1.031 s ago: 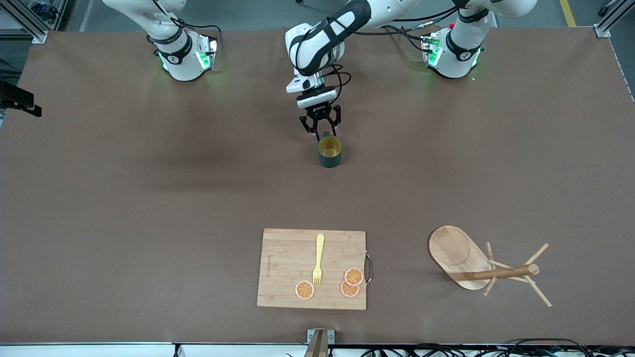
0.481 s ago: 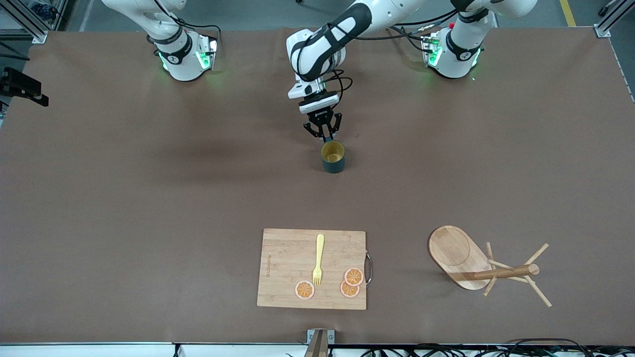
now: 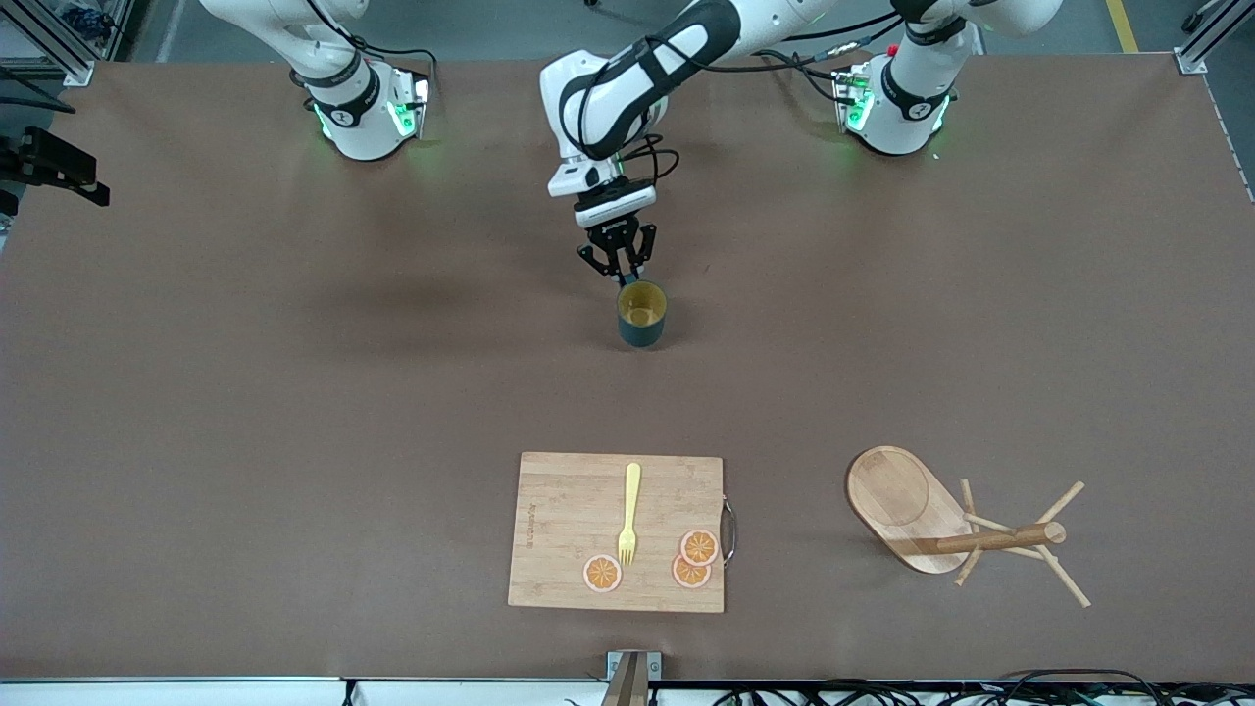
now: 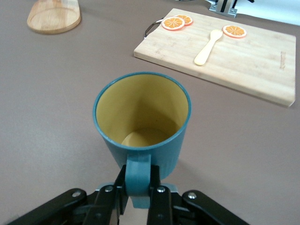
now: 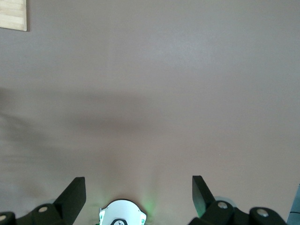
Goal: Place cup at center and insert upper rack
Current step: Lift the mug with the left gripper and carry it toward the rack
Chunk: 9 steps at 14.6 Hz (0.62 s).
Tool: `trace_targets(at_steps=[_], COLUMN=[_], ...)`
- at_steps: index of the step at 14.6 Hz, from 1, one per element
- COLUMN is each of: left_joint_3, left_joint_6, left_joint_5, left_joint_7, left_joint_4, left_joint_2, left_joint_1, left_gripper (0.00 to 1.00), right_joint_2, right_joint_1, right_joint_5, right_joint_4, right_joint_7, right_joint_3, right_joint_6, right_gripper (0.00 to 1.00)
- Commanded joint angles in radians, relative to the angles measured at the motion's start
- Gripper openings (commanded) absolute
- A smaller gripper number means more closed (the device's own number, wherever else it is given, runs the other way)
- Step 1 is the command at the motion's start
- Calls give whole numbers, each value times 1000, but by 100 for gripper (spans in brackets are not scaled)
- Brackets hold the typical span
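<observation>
The dark teal cup (image 3: 642, 316) with its yellow inside is held upright just above the table, near its middle, open end up. My left gripper (image 3: 620, 275) is shut on its small side handle. In the left wrist view the black fingers (image 4: 161, 197) clamp the handle on both sides under the cup (image 4: 143, 122), with my left gripper (image 4: 139, 187) low in that view. The upper rack (image 3: 941, 525), a light wooden mug tree, stands upright nearer to the front camera, toward the left arm's end. My right gripper (image 5: 138, 183) hangs open over bare table well to the side of its own base.
A bamboo cutting board (image 3: 569, 529) lies near the table's front edge, with a yellow fork (image 3: 629, 512) and three orange slices (image 3: 699, 546) on it. The rack's oval base (image 4: 54, 16) also shows in the left wrist view.
The left gripper's fingers closed on the cup's handle. The cup then shifted slightly toward the front camera and toward the right arm's end.
</observation>
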Motion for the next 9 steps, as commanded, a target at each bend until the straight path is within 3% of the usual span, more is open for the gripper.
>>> trace_targets(at_steps=[1,9], left_joint_3=[-3,-6], left_joint_6=[-18,-30], left_joint_5=[-148,-688], left_joint_7=[109,407], left_joint_4=[121,335], left_joint_2=[-37,-175], left_joint_1=[20,299], left_gripper=[0,0], right_joint_2=[-64,-90], right_joint_1=[1,18], right_joint_5=[31,45], right_joint_4=[-76,-83], right_joint_7=[40,119], right_joint_3=[-4,4], right_joint_6=[24,29], right_gripper=[100,100])
